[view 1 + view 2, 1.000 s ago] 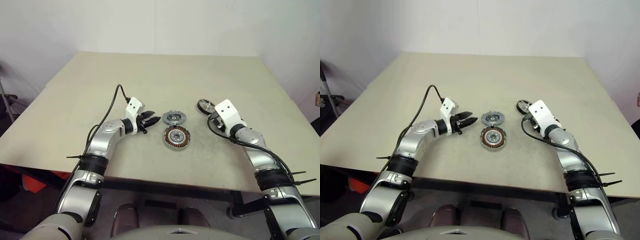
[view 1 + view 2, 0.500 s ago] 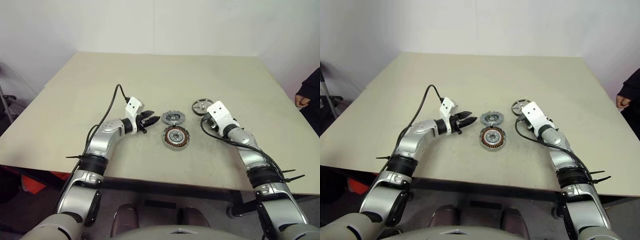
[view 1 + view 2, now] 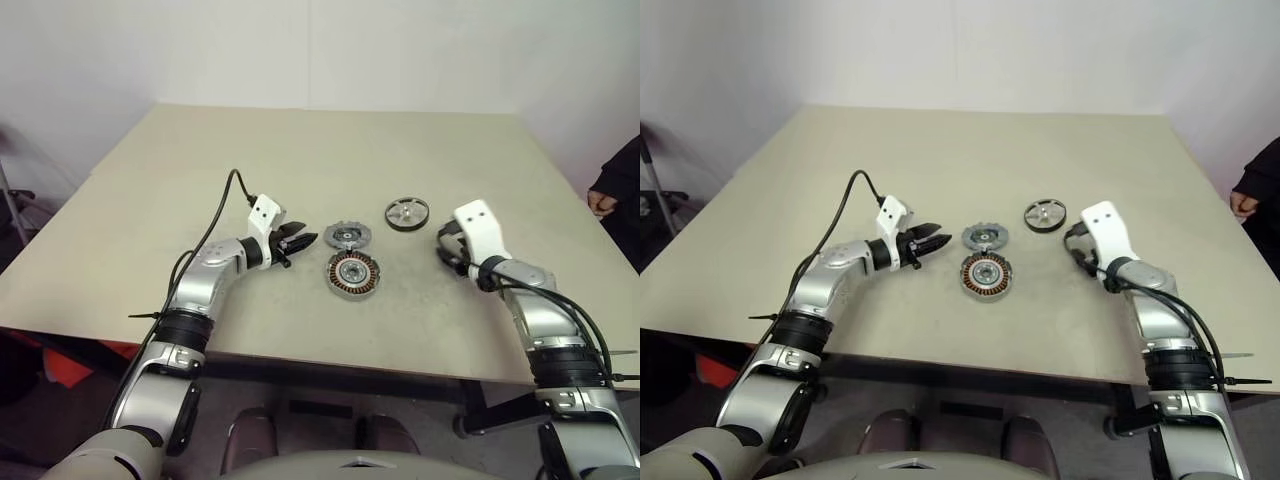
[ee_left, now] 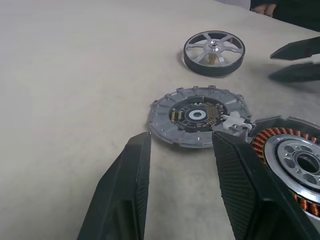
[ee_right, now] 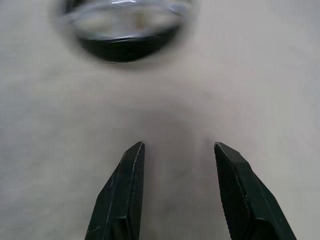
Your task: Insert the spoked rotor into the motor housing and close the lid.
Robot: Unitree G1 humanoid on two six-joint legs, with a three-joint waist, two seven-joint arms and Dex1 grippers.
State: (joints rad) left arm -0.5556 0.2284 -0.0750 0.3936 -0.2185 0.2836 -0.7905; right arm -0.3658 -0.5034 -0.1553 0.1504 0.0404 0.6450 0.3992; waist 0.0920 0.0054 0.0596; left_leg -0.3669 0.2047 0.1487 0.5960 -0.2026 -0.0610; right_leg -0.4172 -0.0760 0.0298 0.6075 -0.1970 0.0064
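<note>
Black-rimmed spoked rotor point(image 3: 1045, 215) lies on the table point(image 3: 940, 160) just ahead of the right hand point(image 5: 177, 150), whose fingers stand apart, empty. Left hand point(image 4: 181, 142), also parted and empty, faces the lid point(image 4: 197, 116) and motor housing point(image 3: 353, 273).

A broad beige matte tabletop point(image 3: 200, 180) carries three small motor parts near its front edge. A round, shallow grey metal motor housing point(image 3: 353, 273) with copper-coloured windings around a silver centre lies flat, its flat grey toothed lid point(image 3: 347, 236) folded open just behind it, joined at the rim and also resting on the surface. To the right and slightly farther back, apart from both, lies a black-rimmed spoked rotor point(image 3: 406, 213) with silver spokes and hub.
</note>
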